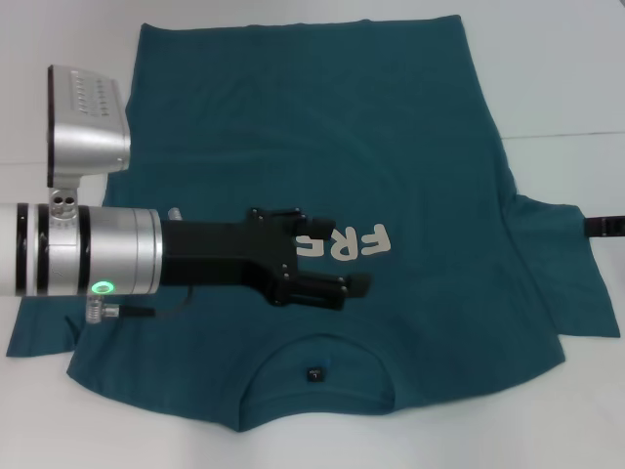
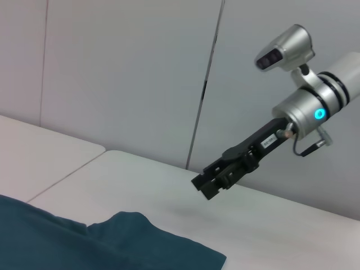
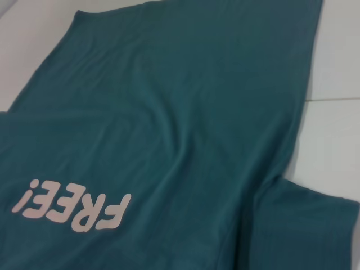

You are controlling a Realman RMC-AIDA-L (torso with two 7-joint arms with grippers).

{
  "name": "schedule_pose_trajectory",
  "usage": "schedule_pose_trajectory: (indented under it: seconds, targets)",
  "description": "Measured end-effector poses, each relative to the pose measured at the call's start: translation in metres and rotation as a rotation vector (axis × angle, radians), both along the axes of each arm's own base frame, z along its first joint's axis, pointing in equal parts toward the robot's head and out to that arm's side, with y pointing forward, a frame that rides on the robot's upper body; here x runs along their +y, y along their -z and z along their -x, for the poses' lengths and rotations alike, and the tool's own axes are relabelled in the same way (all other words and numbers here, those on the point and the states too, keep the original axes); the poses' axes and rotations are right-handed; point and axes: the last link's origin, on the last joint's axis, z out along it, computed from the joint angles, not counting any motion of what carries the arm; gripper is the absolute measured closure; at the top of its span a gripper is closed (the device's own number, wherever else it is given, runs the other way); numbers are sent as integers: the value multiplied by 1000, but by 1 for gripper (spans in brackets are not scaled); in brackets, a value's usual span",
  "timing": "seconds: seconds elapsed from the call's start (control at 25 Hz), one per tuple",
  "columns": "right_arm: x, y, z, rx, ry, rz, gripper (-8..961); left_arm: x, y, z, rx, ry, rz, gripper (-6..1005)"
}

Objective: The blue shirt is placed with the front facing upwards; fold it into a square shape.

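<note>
Your blue shirt (image 1: pixel 410 147) lies flat, front up, on the white table (image 1: pixel 566 78) and fills most of the head view. Its long axis runs 12 to 6. The hem is at 12, far from the robot, and the round neckline (image 1: pixel 314 363) is at 6, on the near edge. One sleeve (image 1: pixel 576 283) sticks out toward 3 and the other sleeve (image 1: pixel 39 327) toward 8, partly under the arm.

The cream block letters (image 3: pixel 73 205) on the chest read "FREE!" in the right wrist view. They are upside down from the robot's side, with their tops toward the collar. In the head view you only get "FR" clear, because the gripper covers the rest. A small dark tag (image 1: pixel 313 372) sits inside the neckline, and its print is too small to read.

The left gripper (image 1: pixel 344 256) reaches in from 9 and sits over the chest print near the centre. Its jaws are apart and hold nothing. It doesn't touch the cloth.

The right gripper (image 1: pixel 605 227) is only a dark stub at the 3 o'clock edge, by the sleeve. You cannot tell how its jaws stand.
</note>
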Motion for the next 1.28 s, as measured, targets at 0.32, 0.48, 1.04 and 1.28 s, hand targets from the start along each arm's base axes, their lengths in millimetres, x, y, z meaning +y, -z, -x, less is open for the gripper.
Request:
schedule_pose_trajectory:
  seconds: [0.32, 0.48, 1.04, 1.28]
  targets:
    - [-19, -15, -9, -52, 89, 65, 24, -2, 5, -4, -20, -9, 2, 65]
    - [-26, -15, -11, -68, 135, 107, 24, -1, 5, -5, -40, -21, -7, 65]
    - [-15, -16, -5, -121, 194, 145, 25, -3, 7, -7, -42, -13, 3, 65]
    - [-12, -7, -13, -114, 206, 140, 25, -4, 7, -5, -38, -9, 3, 65]
